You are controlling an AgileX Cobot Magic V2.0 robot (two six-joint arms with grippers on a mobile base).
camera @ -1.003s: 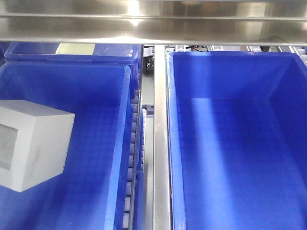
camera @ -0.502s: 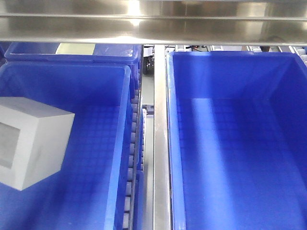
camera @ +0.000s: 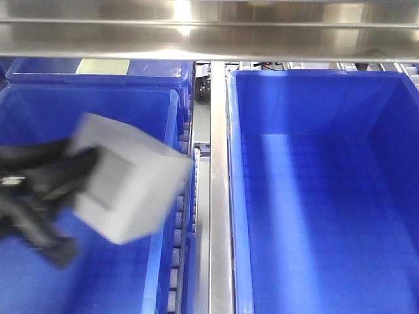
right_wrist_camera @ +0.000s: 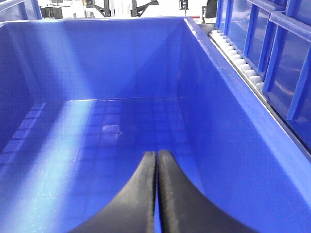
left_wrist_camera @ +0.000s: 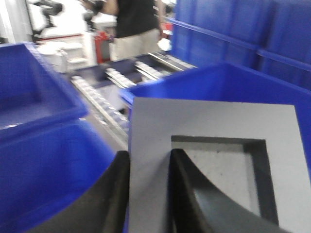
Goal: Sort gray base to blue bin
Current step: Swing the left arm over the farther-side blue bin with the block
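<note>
The gray base (camera: 131,183) hangs tilted and blurred in the air over the right rim of the left blue crate (camera: 78,111). My left gripper (camera: 88,171) reaches in from the left and is shut on it. In the left wrist view one finger of the left gripper (left_wrist_camera: 149,155) lies outside the gray base (left_wrist_camera: 214,121) and the other sits in its square recess, pinching the rim. The blue bin (camera: 314,216) stands to the right with nothing in it. My right gripper (right_wrist_camera: 156,154) is shut and is held nearly level over the near part of the blue bin (right_wrist_camera: 121,63), holding nothing.
A metal rail (camera: 219,196) and a strip of rollers (camera: 180,196) separate the two crates. A steel shelf (camera: 209,33) spans the top. Another blue crate (camera: 98,72) stands behind the left one. A person (left_wrist_camera: 133,24) stands beyond the conveyor.
The gray base was already in the air over the left crate; now my left gripper has come into view holding it, moved right toward the crate's rim.
</note>
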